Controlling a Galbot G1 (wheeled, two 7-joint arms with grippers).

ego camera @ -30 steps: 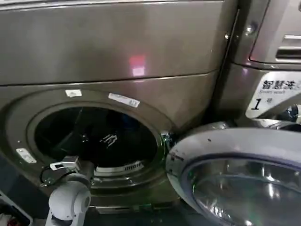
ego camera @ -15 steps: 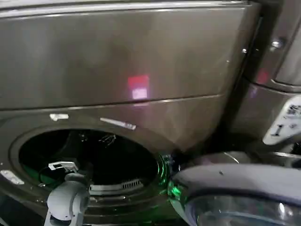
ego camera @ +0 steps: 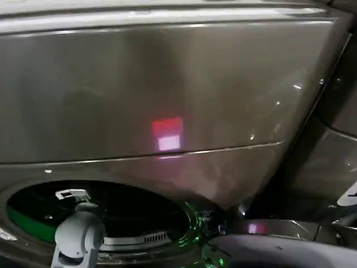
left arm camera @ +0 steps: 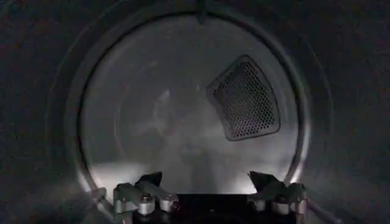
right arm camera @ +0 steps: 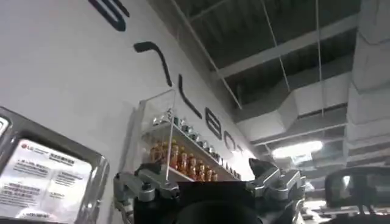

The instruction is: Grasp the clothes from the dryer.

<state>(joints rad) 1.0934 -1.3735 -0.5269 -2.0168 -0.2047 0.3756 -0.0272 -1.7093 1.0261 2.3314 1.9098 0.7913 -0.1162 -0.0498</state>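
Left gripper (left arm camera: 210, 198) sits inside the round opening of the grey metal dryer (ego camera: 167, 95), fingers (left arm camera: 143, 196) spread, nothing held. Pale drum interior; perforated vent panel (left arm camera: 244, 97) on back wall. Clothes: cannot tell where. Judged soft, light; pinch a raised fold. Right gripper (right arm camera: 207, 182) outside dryer, spread, idle.
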